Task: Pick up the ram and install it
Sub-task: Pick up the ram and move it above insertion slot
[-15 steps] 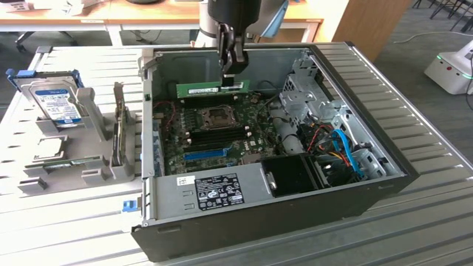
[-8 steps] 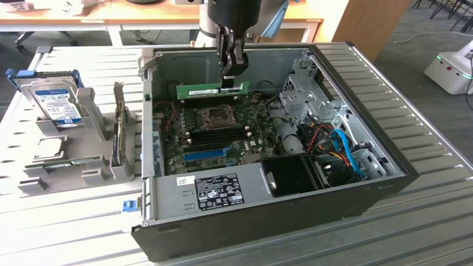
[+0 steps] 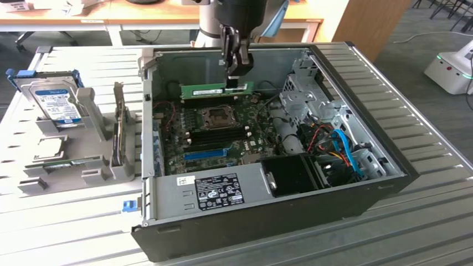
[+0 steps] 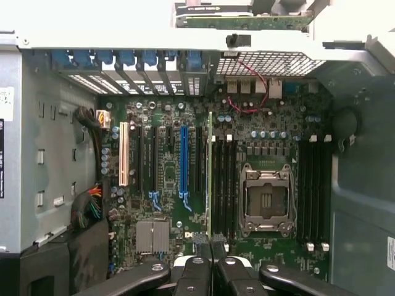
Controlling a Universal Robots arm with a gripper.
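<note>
Exterior view: we see the ram (image 3: 218, 88) clamped edge-down in the gripper (image 3: 235, 76), hanging inside the open computer case (image 3: 384, 149) above the motherboard (image 3: 221, 136). In the wrist view we see it reach straight out from the fingertips (image 4: 202, 254) (edge-on, just a thin green line), running alongside the black memory slots (image 4: 223, 185), with the CPU socket (image 4: 265, 198) just past those. Well off to the gripper's side, outside the case, a hard drive (image 3: 57, 102) stands in a grey rack (image 3: 88, 111).

A robotics lab: open computer case (image 3: 244, 224) on a slatted metal bench (image 3: 436, 233), wooden desks (image 3: 155, 14) behind.
</note>
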